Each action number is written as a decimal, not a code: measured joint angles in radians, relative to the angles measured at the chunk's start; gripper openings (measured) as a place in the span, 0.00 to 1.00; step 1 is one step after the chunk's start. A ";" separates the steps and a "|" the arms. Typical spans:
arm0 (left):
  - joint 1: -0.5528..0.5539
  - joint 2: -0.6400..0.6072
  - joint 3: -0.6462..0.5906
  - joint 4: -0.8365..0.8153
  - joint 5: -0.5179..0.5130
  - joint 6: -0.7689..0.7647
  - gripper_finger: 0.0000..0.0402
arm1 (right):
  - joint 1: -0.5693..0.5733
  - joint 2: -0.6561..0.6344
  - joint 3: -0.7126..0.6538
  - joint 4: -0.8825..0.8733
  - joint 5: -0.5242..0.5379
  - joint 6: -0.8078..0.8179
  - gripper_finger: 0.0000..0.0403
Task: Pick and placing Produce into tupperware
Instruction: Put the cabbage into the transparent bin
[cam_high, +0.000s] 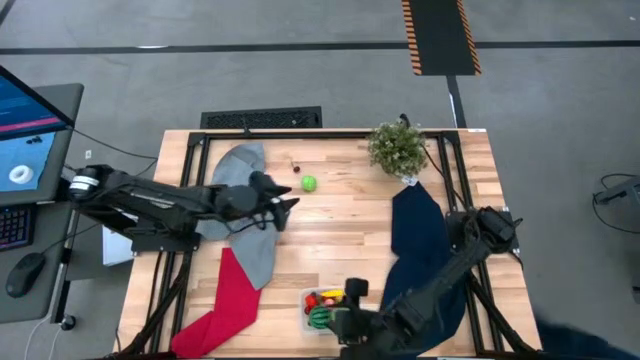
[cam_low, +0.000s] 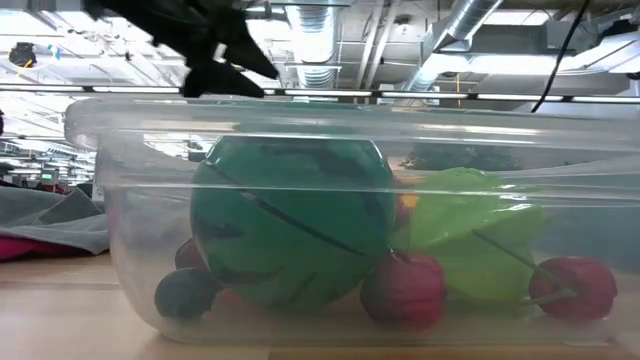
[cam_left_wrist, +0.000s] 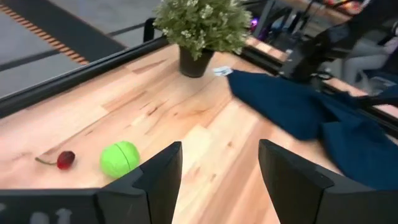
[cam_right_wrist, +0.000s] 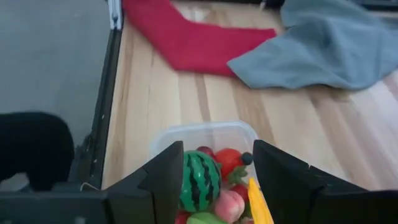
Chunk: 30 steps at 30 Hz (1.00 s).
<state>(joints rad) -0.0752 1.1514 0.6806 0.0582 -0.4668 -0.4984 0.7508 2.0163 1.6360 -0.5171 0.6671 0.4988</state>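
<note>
We've got the right gripper (cam_right_wrist: 214, 171) over the small clear plastic tupperware (cam_right_wrist: 202, 134), jaws apart, gripping nothing. The left gripper (cam_left_wrist: 217, 168) hangs jaws apart and empty near the small lime-green toy ball (cam_left_wrist: 119, 159). No readable writing anywhere.

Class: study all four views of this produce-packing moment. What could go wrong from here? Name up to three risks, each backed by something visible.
1. The tupperware looks crowded; the watermelon sits high, so added pieces might spill.
2. The right end effector, open, hangs directly over the container and could nudge it when moving.
3. The green ball and small cherry lie loose before the open left end effector; round items may roll.

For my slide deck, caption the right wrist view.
Open right claw above the tupperware holding a striped melon and other produce.
</note>
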 joint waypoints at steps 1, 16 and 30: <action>0.015 0.033 0.024 0.000 0.006 0.000 0.50 | 0.019 0.000 -0.002 0.001 0.027 0.019 0.53; 0.190 0.400 0.271 -0.123 -0.014 -0.099 0.80 | 0.252 -0.002 -0.163 0.306 0.149 0.107 0.53; 0.331 0.546 0.472 -0.281 0.071 -0.283 0.81 | 0.316 0.000 -0.276 0.503 0.193 0.148 0.53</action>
<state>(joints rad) 0.2554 1.6979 1.1528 -0.2226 -0.3957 -0.7813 1.0668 2.0159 1.3596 -0.0143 0.8600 0.6471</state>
